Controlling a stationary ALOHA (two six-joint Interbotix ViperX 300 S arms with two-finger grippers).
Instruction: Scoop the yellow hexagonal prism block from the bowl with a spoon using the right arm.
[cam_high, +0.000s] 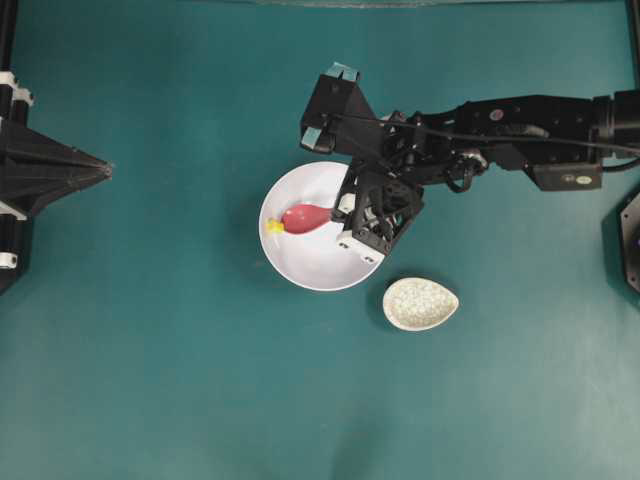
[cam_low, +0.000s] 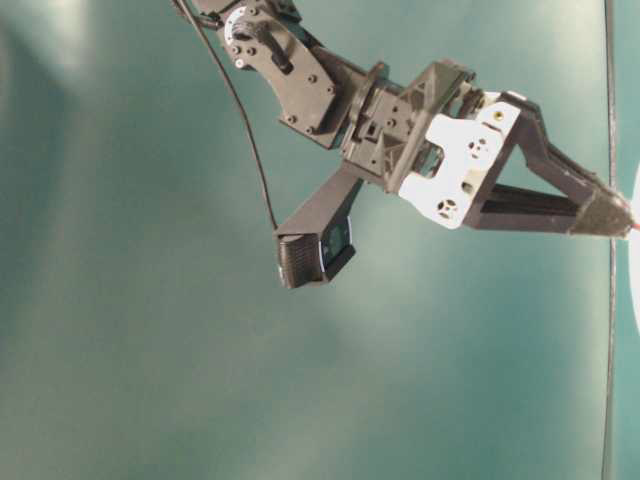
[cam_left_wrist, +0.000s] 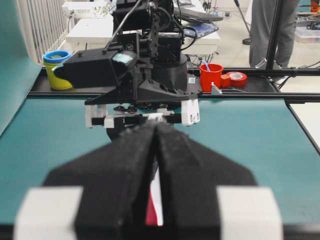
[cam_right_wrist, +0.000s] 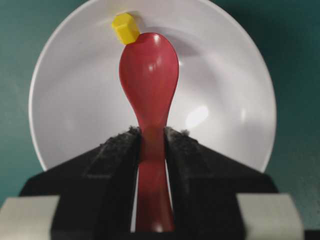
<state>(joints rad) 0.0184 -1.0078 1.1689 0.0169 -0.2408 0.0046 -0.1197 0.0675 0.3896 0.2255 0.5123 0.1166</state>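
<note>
While the right gripper (cam_right_wrist: 151, 145) clamps the handle of the glossy pink-red spoon (cam_right_wrist: 150, 75), its oval scoop lies inside the smooth white bowl (cam_right_wrist: 225, 75) near the table's middle. The tiny yellow hexagonal prism block (cam_right_wrist: 125, 27) touches the scoop's tip by the bowl's wall, not yet loaded; scooping and lifting remain. The left gripper (cam_left_wrist: 156, 150) idles at the table's left edge, fingers together.

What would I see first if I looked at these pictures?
A shiny red spoon, held by its handle in the right gripper, reaches into the big white bowl. A tiny yellow block sits right at the spoon's tip, near the bowl's wall. A small speckled dish lies beside the bowl.
</note>
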